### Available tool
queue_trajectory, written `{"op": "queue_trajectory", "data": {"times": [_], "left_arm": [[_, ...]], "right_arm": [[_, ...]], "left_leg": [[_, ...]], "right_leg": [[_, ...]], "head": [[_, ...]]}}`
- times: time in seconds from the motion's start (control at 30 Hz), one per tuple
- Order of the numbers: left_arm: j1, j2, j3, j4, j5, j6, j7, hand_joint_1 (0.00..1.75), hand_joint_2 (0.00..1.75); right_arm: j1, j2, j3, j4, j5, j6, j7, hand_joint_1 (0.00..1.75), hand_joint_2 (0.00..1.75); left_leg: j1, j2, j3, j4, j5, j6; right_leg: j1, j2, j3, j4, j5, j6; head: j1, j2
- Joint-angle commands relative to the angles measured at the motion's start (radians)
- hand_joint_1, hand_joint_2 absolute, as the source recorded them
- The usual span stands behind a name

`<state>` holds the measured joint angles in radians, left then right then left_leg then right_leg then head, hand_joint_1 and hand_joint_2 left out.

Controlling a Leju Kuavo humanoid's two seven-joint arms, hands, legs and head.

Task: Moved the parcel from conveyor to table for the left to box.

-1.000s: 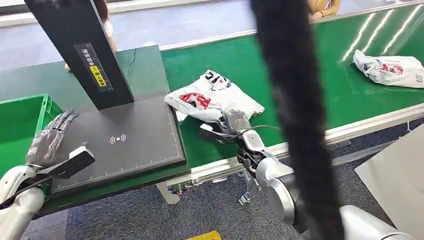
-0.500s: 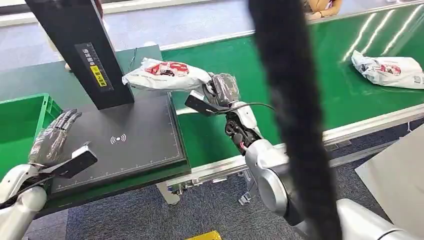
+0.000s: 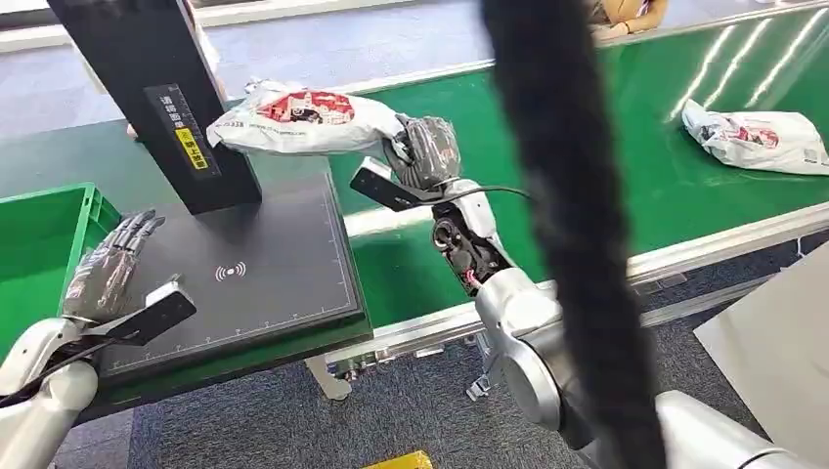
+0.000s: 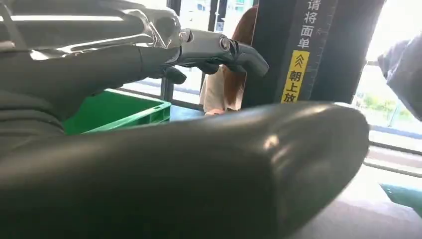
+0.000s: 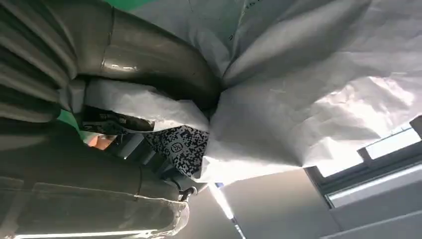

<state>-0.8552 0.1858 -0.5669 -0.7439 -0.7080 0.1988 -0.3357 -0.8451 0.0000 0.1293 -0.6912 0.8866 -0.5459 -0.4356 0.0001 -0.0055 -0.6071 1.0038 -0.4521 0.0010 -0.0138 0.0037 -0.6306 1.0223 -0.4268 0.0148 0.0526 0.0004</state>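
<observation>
White parcel (image 3: 298, 122) with red print, held aloft, lying roughly level.

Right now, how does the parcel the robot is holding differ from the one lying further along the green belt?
The held parcel is up in the air, gripped by the right hand above the black table; the far parcel lies flat on the conveyor, untouched. The held one is stretched out sideways; the far one is slumped. Both are crinkled white bags with red print.

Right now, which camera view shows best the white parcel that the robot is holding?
The head view: there the whole white parcel shows, held by the right robot hand above the black scanning table. The right wrist view gives just crumpled plastic and a code label up close.
</observation>
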Motion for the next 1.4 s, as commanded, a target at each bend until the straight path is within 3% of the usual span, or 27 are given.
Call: {"op": "queue_trajectory", "data": {"times": [0.03,0.3,0.67,0.87,1.23,1.4], "left_arm": [[-0.079,-0.01,-0.007,0.086,0.008,-0.023,-0.005,0.0,0.0],[-0.014,0.004,0.024,-0.001,-0.015,-0.023,0.007,0.0,0.0],[-0.046,-0.057,0.049,0.031,-0.083,-0.061,0.004,0.0,0.0],[-0.083,-0.102,0.039,0.089,-0.089,-0.051,-0.013,0.0,0.0],[-0.076,-0.112,0.04,0.096,-0.094,-0.036,-0.029,0.0,0.0],[-0.124,-0.129,0.035,0.141,-0.094,-0.048,-0.023,0.0,0.0]], "right_arm": [[-0.008,-0.014,0.159,-0.041,0.014,0.074,-0.021,1.75,1.75],[-0.003,-0.014,0.347,0.032,0.105,0.286,0.004,1.75,1.75],[0.01,0.108,0.55,0.25,0.148,0.441,-0.04,1.75,1.75],[0.008,0.151,0.601,0.28,0.141,0.437,-0.053,1.75,1.75],[0.048,0.182,0.68,0.211,0.126,0.323,-0.109,1.75,1.75],[0.06,0.209,0.706,0.197,0.118,0.291,-0.112,1.75,1.75]], "left_leg": [[0.001,0.0,0.0,0.001,-0.001,-0.001],[0.001,0.001,0.002,-0.001,-0.001,-0.001],[0.002,0.002,0.003,-0.001,-0.001,-0.001],[0.001,0.0,0.001,0.0,-0.001,-0.001],[0.001,0.0,0.002,-0.001,0.0,-0.001],[0.001,-0.001,0.0,0.0,-0.001,-0.001]], "right_leg": [[0.001,-0.001,0.001,0.0,0.0,-0.001],[0.001,0.001,0.002,-0.001,0.0,-0.001],[0.002,0.002,0.003,-0.002,0.0,-0.001],[0.002,-0.001,0.002,-0.001,0.0,-0.001],[0.001,0.0,0.002,-0.001,-0.001,-0.001],[0.002,-0.001,0.001,0.0,-0.001,-0.001]], "head": [[0.0,0.0],[0.0,0.0],[0.0,0.0],[0.0,0.0],[0.0,0.0],[0.0,0.0]]}}
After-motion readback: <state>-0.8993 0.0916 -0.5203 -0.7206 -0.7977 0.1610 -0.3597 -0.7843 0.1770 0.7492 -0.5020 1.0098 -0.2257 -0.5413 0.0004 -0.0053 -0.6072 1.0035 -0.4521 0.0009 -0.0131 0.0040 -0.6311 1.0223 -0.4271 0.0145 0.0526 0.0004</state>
